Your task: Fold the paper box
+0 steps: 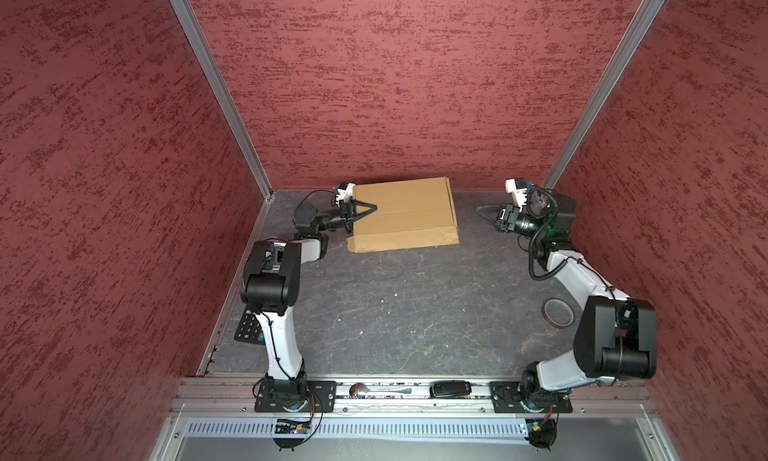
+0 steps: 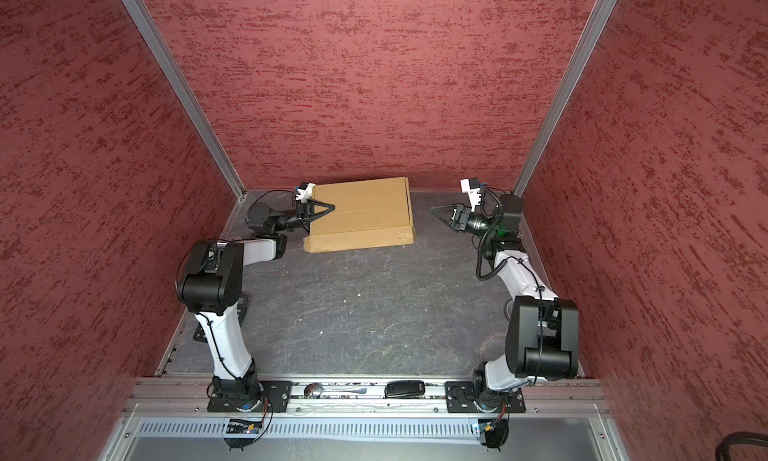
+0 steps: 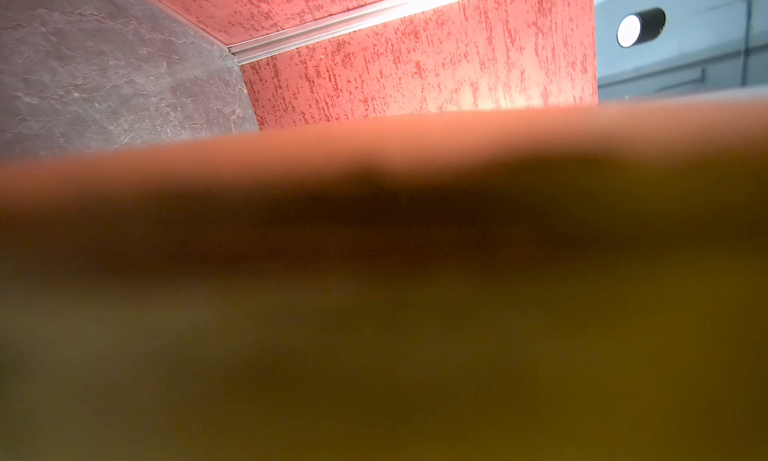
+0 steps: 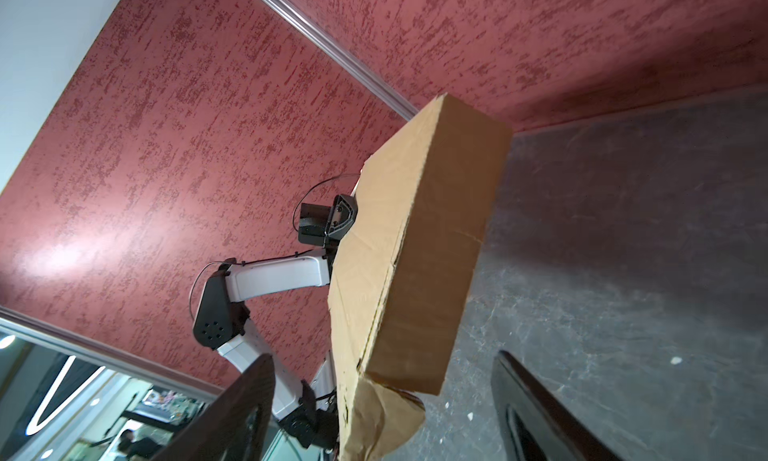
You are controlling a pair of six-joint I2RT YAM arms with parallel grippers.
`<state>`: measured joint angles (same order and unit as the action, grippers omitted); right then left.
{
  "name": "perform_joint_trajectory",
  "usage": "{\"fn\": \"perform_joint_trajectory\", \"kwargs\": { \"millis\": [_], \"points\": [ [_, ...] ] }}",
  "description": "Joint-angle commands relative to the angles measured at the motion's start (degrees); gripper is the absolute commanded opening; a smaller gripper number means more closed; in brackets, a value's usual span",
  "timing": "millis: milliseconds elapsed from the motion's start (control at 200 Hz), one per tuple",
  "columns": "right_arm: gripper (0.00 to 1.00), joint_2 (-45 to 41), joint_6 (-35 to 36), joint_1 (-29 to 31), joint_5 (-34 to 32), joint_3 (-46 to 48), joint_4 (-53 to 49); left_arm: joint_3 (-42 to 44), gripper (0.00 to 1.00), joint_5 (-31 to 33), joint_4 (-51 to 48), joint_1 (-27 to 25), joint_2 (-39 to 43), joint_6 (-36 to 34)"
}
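Paper box [image 4: 436,251] shows sharp in right wrist view, blurred in left.

Dark grey, stone-patterned surface [image 1: 415,305], tan paper box [image 1: 407,214] with the left hand above its back near the wall, tape roll [image 1: 559,312] flat near the right edge, black keypad [image 1: 248,332] at the left edge

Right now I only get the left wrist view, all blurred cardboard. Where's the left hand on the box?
Observer: The left hand reaches over the left edge of the paper box; clamped or not, can't tell.
Operator: Right hand?
Observer: The right hand is open, right of the box, not touching.
Operator: Box closed?
Observer: Lid is down; a crumpled flap sticks out along the near edge.
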<state>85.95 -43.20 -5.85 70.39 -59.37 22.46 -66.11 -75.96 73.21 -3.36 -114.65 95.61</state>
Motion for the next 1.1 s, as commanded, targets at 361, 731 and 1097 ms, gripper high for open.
{"fn": "perform_joint_trajectory", "kwargs": {
  "millis": [361, 731, 1097],
  "points": [
    [0.82, -3.79, 40.39, 0.18, -21.53, -6.53, -23.18, -1.31, 0.37, 2.53, -39.27, 0.85, 6.26, -5.55],
    [0.82, -4.58, 66.30, 3.16, -26.42, -1.76, -28.09, 8.68, 0.37, 6.28, -59.06, -0.81, 15.81, -4.16],
    [0.82, -6.12, 79.79, 3.60, -24.20, -0.14, -38.21, 11.96, 0.37, 6.80, -66.24, -0.92, 18.76, 1.17]
  ]
}}
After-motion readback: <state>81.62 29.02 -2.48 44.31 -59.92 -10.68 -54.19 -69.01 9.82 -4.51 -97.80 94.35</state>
